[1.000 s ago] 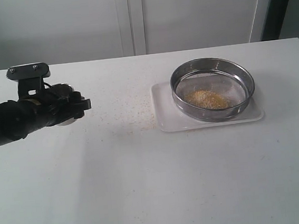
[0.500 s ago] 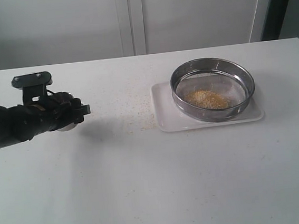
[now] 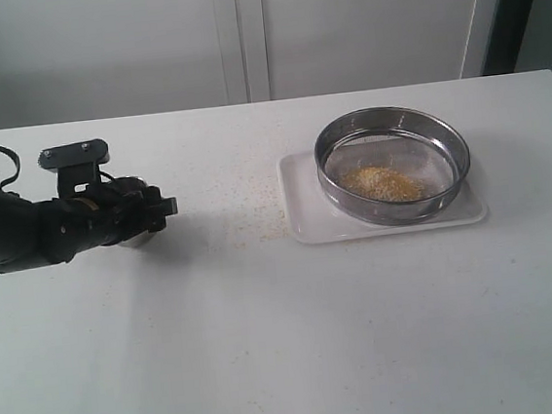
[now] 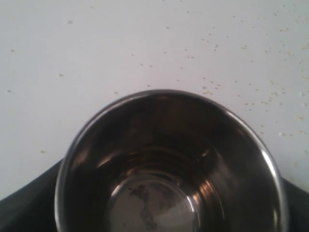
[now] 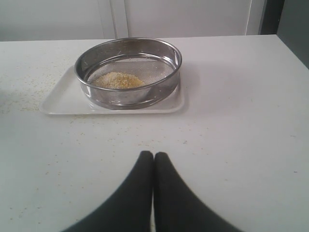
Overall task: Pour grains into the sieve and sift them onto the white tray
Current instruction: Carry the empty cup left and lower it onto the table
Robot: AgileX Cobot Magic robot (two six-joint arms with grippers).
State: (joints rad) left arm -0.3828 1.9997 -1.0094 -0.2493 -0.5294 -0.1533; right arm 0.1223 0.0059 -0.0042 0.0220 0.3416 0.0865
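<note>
The sieve sits on the white tray at the right, with a small heap of golden grains on its mesh. My left gripper is far to the left, low over the table, shut on a small steel cup. In the left wrist view the cup stands upright and empty, with dark fingers at its sides. The right wrist view shows my right gripper shut and empty, some way in front of the sieve, the tray and the grains.
Spilled grains are scattered over the white table between the cup and the tray's left edge. A pale wall with panel seams runs behind the table. My right arm is out of the exterior view.
My left arm has carried the cup slightly right and lower, close to the table. The sieve, tray and grain heap have not moved.
</note>
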